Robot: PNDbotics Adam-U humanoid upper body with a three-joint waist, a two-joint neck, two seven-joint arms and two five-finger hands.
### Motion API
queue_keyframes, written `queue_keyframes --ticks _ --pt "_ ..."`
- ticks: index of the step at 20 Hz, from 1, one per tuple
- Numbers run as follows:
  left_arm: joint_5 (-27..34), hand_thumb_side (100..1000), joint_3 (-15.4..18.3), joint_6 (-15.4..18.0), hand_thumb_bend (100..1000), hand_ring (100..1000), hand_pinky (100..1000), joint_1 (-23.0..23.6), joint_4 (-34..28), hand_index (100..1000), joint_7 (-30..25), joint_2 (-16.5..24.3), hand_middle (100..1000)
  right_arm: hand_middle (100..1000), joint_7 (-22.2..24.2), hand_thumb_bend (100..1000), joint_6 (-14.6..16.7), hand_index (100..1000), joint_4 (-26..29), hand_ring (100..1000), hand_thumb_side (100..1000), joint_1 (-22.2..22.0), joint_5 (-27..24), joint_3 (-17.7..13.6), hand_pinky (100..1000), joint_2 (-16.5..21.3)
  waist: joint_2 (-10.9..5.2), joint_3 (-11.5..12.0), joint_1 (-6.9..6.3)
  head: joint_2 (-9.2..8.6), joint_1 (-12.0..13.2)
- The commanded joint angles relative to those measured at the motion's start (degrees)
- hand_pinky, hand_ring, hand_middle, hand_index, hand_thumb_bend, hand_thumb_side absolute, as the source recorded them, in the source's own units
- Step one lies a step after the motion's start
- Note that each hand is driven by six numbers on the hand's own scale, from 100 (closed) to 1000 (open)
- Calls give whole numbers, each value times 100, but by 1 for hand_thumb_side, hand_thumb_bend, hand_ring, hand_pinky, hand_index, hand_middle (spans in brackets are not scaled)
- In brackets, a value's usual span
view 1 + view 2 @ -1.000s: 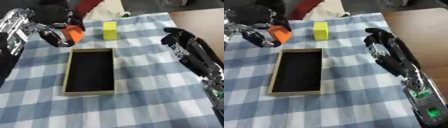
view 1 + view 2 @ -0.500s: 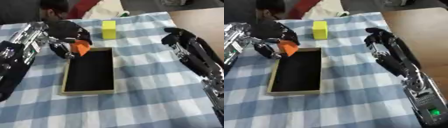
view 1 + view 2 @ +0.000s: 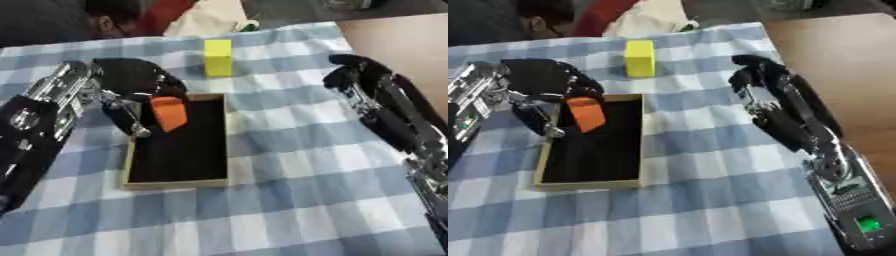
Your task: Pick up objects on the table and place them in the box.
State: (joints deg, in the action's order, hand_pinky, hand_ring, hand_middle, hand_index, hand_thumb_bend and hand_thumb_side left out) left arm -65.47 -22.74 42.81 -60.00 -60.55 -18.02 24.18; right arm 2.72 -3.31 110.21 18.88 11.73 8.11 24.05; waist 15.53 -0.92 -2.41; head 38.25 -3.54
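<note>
Left robot hand (image 3: 131, 90) pinches orange block (image 3: 169, 113) above box (image 3: 178, 180).

Hidden and cut-off parts

The left hand (image 3: 131, 90) covers the upper end of the orange block (image 3: 169, 113), so how the fingers meet it there cannot be told, and the hand also hides the box's (image 3: 179, 182) upper left corner and part of its left wall. The box's dark inside shows no detail, and whether the block touches its floor cannot be told. The left arm runs off the left edge. The right hand (image 3: 767, 87) is seen from the back, so its palm is hidden; its arm leaves at the lower right. Beyond the yellow block (image 3: 218, 57), blurred white and red shapes are cut by the top edge. The cloth (image 3: 289, 215) runs past the bottom edge.
</note>
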Motion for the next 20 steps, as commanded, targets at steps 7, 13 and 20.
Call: queue_keyframes --ticks 7,13,20 --pt "1994 353 559 -625 100 829 811 364 -1500 959 1 798 838 671 112 100 1 896 112 720 783 550 152 -4 844 990 -60 141 85 -33 -89" --pt "3957 516 1102 -1425 100 805 804 1297 -3056 977 138 942 791 720 686 100 243 916 -264 742 705 1564 278 260 842 2073 2 463 231 -105 -220" --pt "5760 584 1504 -2078 100 775 789 2277 -4149 987 -119 340 745 771 1362 100 882 925 -1707 793 667 2703 873 540 852 1929 39 885 415 -191 -327"
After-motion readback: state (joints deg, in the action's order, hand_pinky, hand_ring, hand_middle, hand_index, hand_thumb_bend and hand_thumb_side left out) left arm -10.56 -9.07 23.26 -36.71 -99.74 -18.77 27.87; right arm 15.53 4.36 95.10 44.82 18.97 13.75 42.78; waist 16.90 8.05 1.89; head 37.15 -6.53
